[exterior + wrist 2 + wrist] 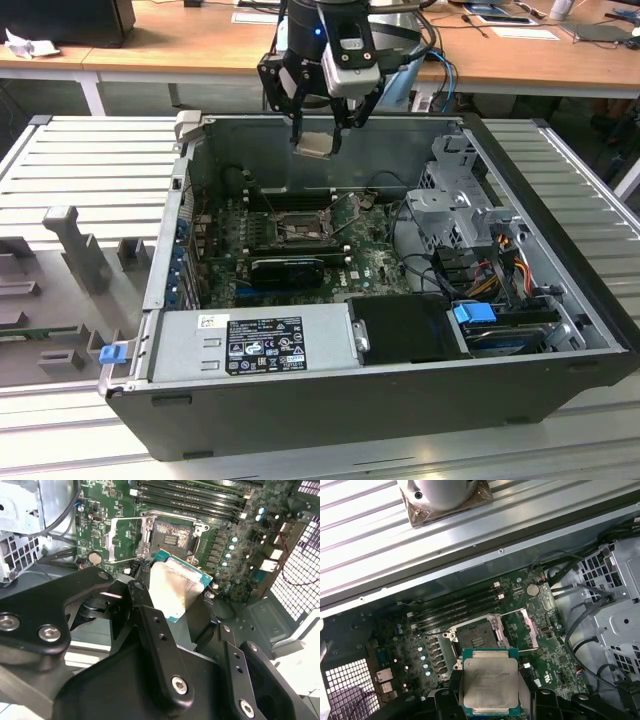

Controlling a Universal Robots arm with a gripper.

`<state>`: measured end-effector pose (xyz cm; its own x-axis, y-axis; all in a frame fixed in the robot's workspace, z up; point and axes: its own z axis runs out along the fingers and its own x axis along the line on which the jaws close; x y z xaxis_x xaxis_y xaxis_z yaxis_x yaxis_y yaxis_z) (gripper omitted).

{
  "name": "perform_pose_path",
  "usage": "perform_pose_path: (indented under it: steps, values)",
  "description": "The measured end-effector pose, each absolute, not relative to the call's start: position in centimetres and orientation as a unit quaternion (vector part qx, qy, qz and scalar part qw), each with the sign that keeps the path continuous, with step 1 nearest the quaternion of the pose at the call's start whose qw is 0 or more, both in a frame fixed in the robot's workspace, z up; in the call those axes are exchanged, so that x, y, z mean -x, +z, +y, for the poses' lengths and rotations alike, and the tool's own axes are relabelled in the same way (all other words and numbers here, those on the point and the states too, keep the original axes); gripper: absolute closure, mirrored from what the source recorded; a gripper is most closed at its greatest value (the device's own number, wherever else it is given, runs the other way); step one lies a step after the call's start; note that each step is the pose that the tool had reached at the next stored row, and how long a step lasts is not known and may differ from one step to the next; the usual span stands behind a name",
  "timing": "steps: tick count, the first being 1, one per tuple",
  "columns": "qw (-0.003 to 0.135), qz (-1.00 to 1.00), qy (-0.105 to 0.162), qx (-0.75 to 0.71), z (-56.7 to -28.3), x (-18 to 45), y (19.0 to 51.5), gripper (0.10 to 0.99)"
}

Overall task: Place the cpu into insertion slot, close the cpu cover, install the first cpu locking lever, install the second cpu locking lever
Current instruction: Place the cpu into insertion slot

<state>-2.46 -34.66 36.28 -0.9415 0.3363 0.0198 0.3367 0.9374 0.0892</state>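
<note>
Gripper [318,138] is clamped on the cpu [315,146], which lies roughly flat with its metal face up, well above the insertion slot [300,228] in the open case [560,230]. In the first wrist view the near-square chip [490,682] hangs just short of the bare socket [476,639], with the cpu cover [526,627] swung open beside it. The exterior view shows the height gap.

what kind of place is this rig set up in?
Likely a robotics lab or test workshop, not a factory line: an open PC case lies on a slatted metal table, wooden desks with papers stand behind it, and the gripper holds a cpu above the case.
</note>
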Motion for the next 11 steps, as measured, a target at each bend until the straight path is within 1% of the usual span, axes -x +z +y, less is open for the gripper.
perform_pose_path:
  steps: [2, 11]
  values:
    - [0.004, -0.984, -0.045, 0.172, -34.66, 2.45, 35.93, 0.557]
    - [0.004, -0.983, -0.045, 0.176, -34.66, 2.44, 35.60, 0.557]
